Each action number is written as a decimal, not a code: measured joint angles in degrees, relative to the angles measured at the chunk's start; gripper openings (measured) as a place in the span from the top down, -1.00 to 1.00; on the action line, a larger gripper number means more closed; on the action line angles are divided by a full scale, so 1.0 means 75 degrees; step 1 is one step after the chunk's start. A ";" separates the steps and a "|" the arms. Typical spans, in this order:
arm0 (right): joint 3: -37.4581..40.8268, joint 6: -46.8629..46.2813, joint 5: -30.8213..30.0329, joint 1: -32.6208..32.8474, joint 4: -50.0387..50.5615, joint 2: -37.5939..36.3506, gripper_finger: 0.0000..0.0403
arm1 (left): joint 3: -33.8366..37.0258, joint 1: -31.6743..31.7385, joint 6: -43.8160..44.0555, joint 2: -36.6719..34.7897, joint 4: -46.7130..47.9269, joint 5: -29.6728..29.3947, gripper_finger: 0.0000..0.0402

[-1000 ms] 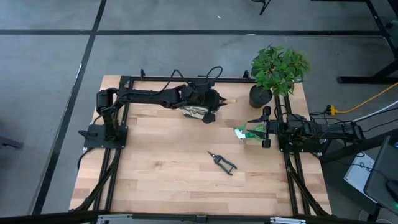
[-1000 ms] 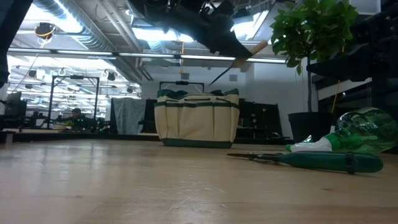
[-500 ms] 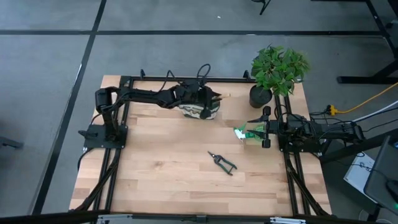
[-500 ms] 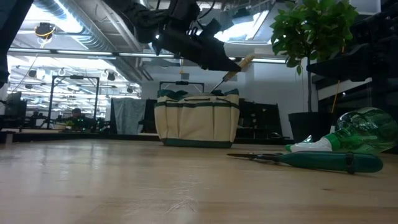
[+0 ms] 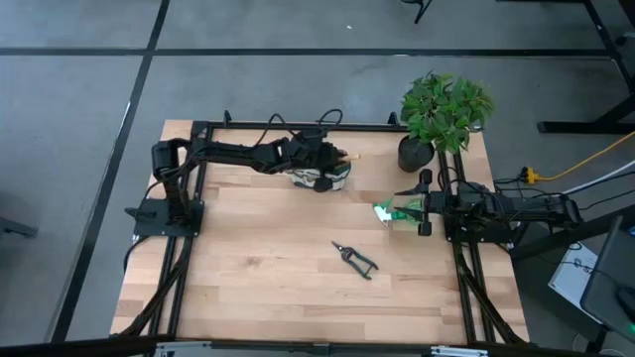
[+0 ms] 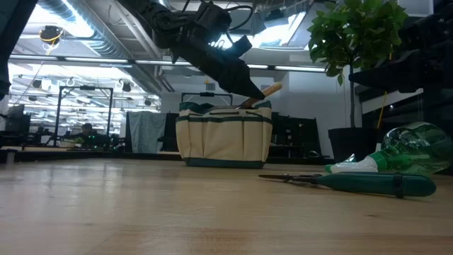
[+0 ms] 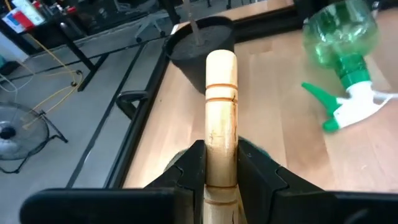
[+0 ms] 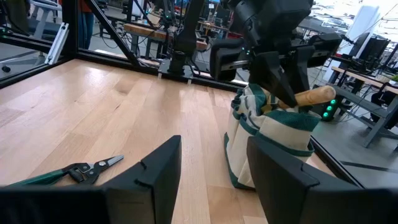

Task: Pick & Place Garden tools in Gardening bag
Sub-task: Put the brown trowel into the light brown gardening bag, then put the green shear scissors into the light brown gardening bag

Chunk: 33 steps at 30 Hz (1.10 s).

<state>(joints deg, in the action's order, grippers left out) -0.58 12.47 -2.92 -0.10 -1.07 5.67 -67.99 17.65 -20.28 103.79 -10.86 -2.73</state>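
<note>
The gardening bag (image 5: 327, 178), cream with green trim, stands on its base at the table's far middle, also in the low view (image 6: 224, 134). My left gripper (image 5: 323, 161) hovers over its open top, shut on a wooden-handled tool (image 6: 265, 91) whose metal end dips inside the bag, hidden. The pruning shears (image 5: 355, 258) lie flat on the table's near middle. A green-and-white spray bottle (image 5: 391, 211) lies on its side at the right, just in front of my right gripper (image 8: 211, 180), which stands open with nothing between its fingers. My left gripper pinches the tool's wooden handle (image 7: 221, 134) between its two fingers (image 7: 193, 165), back from the grooved free end. It comes slanting down from the table's left. The handle's free end (image 6: 273, 88) sticks out up and forward past the fingertips, and the tool tilts with its lower end inside the bag.
A potted green plant (image 5: 443, 109) in a black pot (image 5: 415, 153) stands at the far right corner, close to the bag. Black frame rails (image 5: 189, 248) run along the table's left, right and far sides. Bare wood lies across the table's near left.
My left gripper has come down and a little toward the table's left, over the bag, tipping further downward. It has stayed shut on the tool. The tool hung above the bag a second ago; its metal end has sunk into the bag's open top.
</note>
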 joint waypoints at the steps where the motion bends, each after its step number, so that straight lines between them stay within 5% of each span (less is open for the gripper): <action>1: 0.0000 0.0000 0.0000 0.0002 -0.0001 -0.0002 0.08 | 0.0000 -0.0004 -0.0044 -0.0008 0.0094 -0.0098 0.67; 19: 0.0000 0.0001 0.0003 0.0002 -0.0001 0.0001 0.08 | 0.0000 -0.0326 0.0237 -0.0772 0.2153 -0.1298 0.66; 33: 0.0000 0.0001 0.0003 0.0002 0.0001 0.0000 0.08 | 0.0000 -0.0345 0.0744 -0.0766 0.2262 -0.1307 0.24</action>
<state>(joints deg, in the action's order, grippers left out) -0.58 12.47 -2.90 -0.08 -1.06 5.67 -67.99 15.06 -14.70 98.04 6.10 -12.53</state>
